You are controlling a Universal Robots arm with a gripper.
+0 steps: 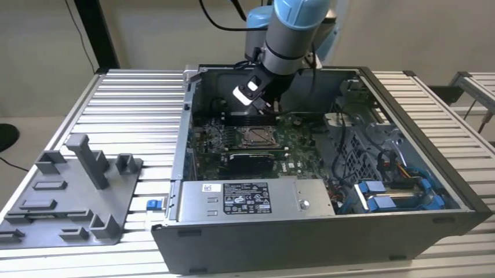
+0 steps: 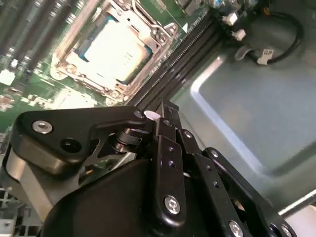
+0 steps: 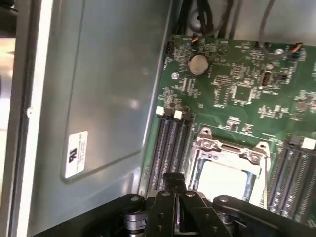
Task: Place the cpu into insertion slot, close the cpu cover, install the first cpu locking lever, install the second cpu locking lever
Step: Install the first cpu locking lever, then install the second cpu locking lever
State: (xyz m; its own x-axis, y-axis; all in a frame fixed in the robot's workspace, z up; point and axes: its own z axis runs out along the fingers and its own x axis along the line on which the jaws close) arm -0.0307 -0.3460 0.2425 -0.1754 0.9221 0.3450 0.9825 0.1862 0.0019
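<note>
Inside the open grey case (image 1: 325,231) on the slatted bench (image 1: 124,110), the cpu (image 2: 114,49) already lies flat in the insertion slot (image 1: 256,136) at the exterior view's centre, face up, its square sides parallel to the memory slots (image 3: 170,148). The cpu cover (image 3: 226,149) appears down around it, so the locking-lever step seems in hand. The tool (image 2: 165,114) hangs just above the board, fingers pressed together, pinching nothing visible.

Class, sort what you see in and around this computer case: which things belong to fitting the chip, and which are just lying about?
Job: chip, socket, cover frame, gripper.

Lying about: grey holder tray, blue drive brackets, coin battery, memory slots.
</note>
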